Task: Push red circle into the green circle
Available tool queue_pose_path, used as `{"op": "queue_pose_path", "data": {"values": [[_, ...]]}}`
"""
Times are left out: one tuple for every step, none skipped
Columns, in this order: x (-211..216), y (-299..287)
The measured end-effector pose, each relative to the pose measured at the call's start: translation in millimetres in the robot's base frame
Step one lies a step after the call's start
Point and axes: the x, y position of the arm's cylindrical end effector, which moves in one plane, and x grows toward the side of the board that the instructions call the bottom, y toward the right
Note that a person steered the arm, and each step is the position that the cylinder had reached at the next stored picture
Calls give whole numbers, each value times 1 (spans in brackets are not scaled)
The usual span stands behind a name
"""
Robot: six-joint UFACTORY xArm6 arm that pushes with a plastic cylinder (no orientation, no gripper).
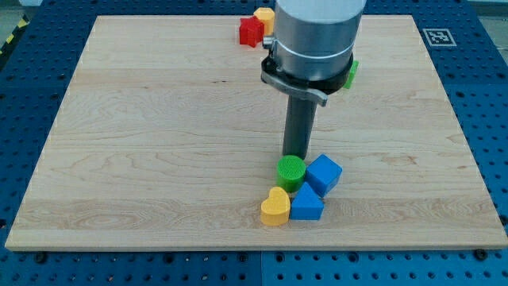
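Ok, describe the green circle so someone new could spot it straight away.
Start at the wooden board and find the cluster of four blocks near the view's bottom edge. The green circle sits at its top left, just below my tip. It is the only round green block there.

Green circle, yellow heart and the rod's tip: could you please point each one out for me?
green circle (290,169), camera view, on its top face.
yellow heart (275,204), camera view, on its top face.
my tip (296,154), camera view, at the rod's lower end, just above the green circle.

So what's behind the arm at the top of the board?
A red block, a yellow block and a green block peek out beside the arm. Their shapes are mostly covered. No red circle is identifiable; my tip touches the green circle.
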Motion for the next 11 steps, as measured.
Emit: {"op": "queue_pose_path", "data": {"values": [[10,-9],[1,-18],[-43,-12],[-77,38],[-128,54],[-172,31],[-167,-20],[-143,-73],[-151,-87],[-186,-81],[-186,-100]]}}
